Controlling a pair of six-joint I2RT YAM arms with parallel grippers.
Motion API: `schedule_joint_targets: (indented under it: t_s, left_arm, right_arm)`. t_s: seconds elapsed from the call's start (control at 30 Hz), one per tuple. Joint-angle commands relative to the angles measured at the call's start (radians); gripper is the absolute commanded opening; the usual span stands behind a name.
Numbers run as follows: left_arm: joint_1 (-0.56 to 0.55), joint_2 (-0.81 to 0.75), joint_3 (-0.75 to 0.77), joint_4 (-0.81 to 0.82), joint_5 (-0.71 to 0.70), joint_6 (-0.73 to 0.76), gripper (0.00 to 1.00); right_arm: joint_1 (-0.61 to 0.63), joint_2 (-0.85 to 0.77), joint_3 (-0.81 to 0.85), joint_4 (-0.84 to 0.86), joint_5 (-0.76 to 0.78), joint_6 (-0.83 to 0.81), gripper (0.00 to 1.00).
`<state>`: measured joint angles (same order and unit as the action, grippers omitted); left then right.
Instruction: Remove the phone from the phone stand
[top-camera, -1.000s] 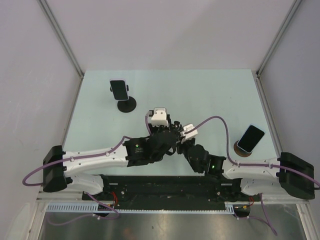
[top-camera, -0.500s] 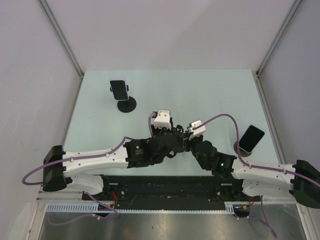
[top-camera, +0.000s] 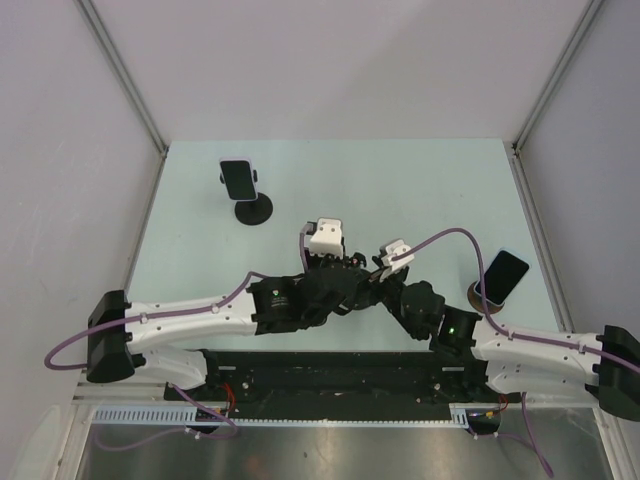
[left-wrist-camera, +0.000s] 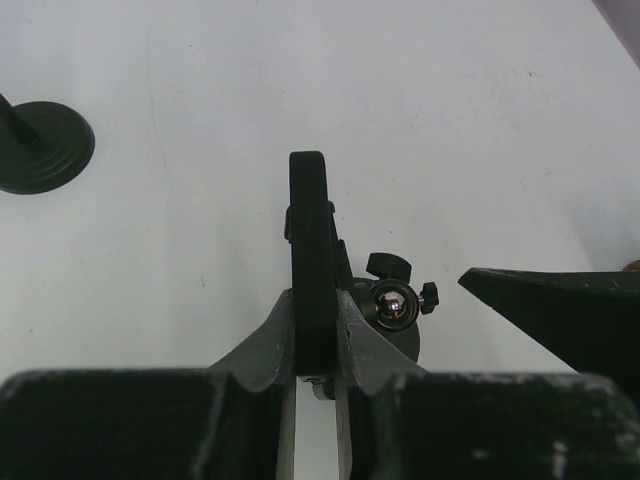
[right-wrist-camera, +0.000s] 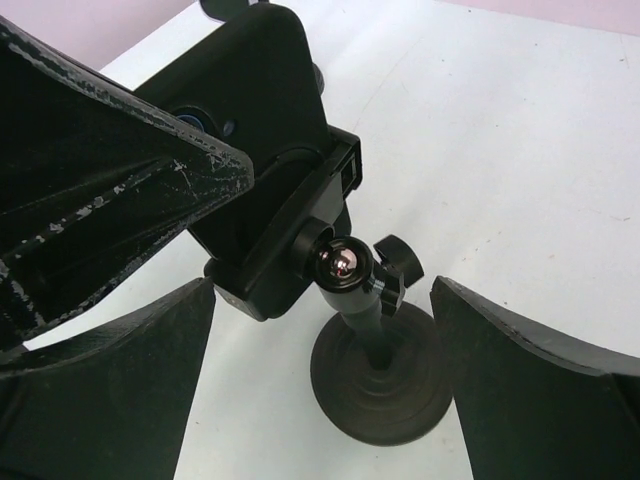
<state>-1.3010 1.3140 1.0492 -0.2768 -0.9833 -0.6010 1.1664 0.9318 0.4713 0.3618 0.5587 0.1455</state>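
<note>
The phone (left-wrist-camera: 312, 240) stands edge-on in the left wrist view, with my left gripper (left-wrist-camera: 315, 300) shut on its two faces. In the right wrist view the phone's black back (right-wrist-camera: 262, 120) sits in the clamp of the phone stand (right-wrist-camera: 385, 375), on a shiny ball joint (right-wrist-camera: 340, 265) above the round black base. My right gripper (right-wrist-camera: 322, 282) is open, one finger on each side of the stand's stem, touching nothing. In the top view both grippers meet mid-table and hide this stand.
Another phone (top-camera: 238, 178) stands on a black stand (top-camera: 252, 210) at the back left. A third phone (top-camera: 502, 275) leans on a brown stand (top-camera: 478, 297) at the right edge. The back left stand's base (left-wrist-camera: 40, 148) also shows in the left wrist view.
My right gripper has gone from shut to open, and its arm has shifted a little to the right. The left gripper has kept its grip on the phone and not moved.
</note>
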Motion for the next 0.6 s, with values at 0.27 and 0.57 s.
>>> schedule_joint_targets:
  t_s: [0.27, 0.57]
  left_arm:
    - [-0.017, -0.033, 0.068, 0.129, -0.018, -0.049, 0.0]
    - [-0.006, -0.084, 0.038, 0.129, -0.034, -0.072, 0.0]
  right_arm:
    - [0.058, 0.058, -0.011, 0.132, -0.072, -0.07, 1.0]
    - [0.052, -0.008, -0.14, 0.276, -0.105, -0.109, 1.0]
